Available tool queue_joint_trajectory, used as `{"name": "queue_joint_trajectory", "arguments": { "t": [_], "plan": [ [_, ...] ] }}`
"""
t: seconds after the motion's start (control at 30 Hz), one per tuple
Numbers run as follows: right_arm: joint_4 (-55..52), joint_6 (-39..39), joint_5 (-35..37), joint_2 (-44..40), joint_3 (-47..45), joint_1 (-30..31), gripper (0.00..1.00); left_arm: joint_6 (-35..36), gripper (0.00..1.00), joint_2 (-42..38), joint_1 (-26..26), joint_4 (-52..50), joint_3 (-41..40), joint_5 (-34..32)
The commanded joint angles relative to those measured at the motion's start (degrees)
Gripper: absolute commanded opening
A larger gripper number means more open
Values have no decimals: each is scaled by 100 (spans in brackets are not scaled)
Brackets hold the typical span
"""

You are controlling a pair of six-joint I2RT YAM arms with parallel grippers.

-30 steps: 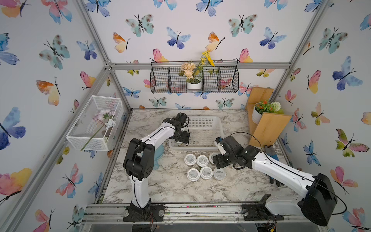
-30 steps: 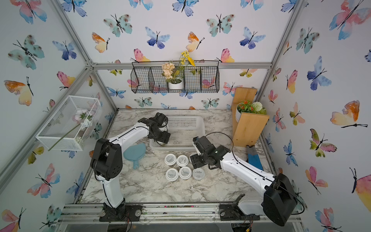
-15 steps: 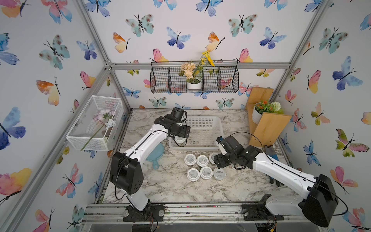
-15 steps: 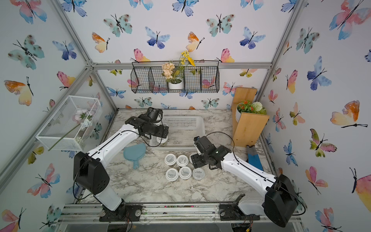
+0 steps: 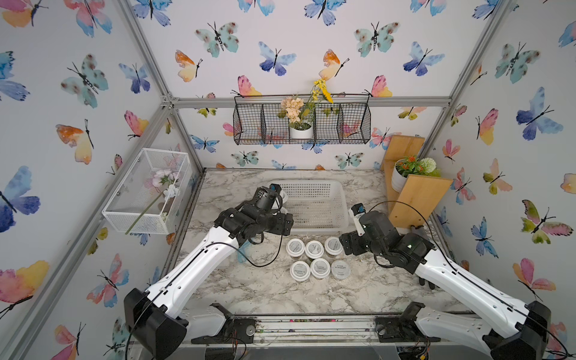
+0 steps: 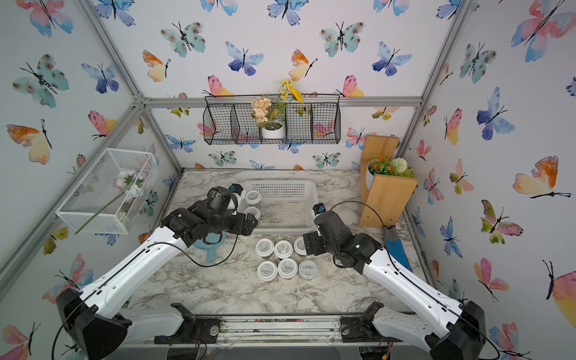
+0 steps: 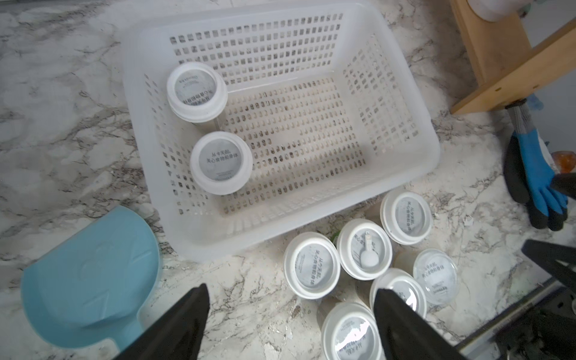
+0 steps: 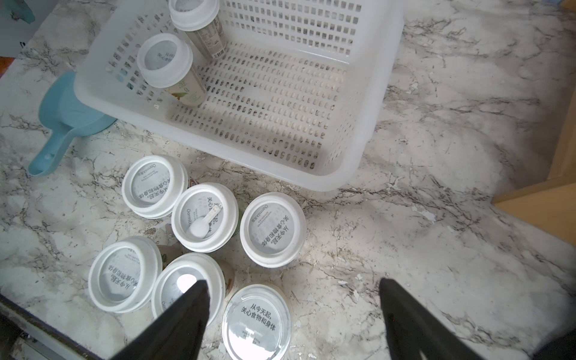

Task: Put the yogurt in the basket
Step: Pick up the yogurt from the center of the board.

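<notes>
The white perforated basket [image 5: 314, 231] [image 6: 280, 232] [image 7: 311, 18] [image 8: 343, 184] stands at mid-table. Two yogurt cups [image 6: 253, 197] [image 6: 253, 213] stand at its left end, clear in the left wrist view [image 7: 196, 90] [image 7: 221, 162]. Several more yogurt cups sit in two rows on the marble in front of it [image 5: 314, 249] [image 6: 287, 268] [image 8: 272, 229], one with a flat grey lid [image 8: 255, 321]. My left gripper [image 5: 287, 223] [image 6: 251, 226] [image 7: 291, 293] hangs open and empty above the basket's front left corner. My right gripper [image 5: 344, 246] [image 6: 307, 246] [image 8: 293, 283] is open and empty beside the rows' right end.
A light blue scoop [image 6: 209, 246] [image 7: 90, 277] lies left of the basket. A blue and black glove [image 6: 394, 246] [image 7: 530, 174] lies at the right by the wooden shelf [image 5: 414, 193]. A white mesh box [image 5: 146, 193] and a black wire basket [image 5: 302, 124] hang on the walls.
My left arm has stretched out lower, and its gripper has drawn back from the basket's left end to its front edge. The right gripper has stayed by the cups.
</notes>
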Motion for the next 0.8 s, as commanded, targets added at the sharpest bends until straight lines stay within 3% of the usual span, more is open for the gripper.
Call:
{"name": "queue_joint_trajectory", "arguments": {
  "t": [0.0, 0.17, 0.43, 0.77],
  "plan": [
    [-80, 113, 368, -68, -51, 38, 91, -413, 96, -469, -247, -436, -356, -50],
    [19, 114, 318, -351, -100, 38, 94, -774, 99, -655, -628, -435, -691, -259],
    [74, 97, 142, -500, -138, 38, 93, -1000, 99, -346, -672, -1222, -31, -1232],
    [98, -10, -224, -150, -137, 47, 90, -1053, 99, -834, -673, -453, -620, -727]
  ]
}}
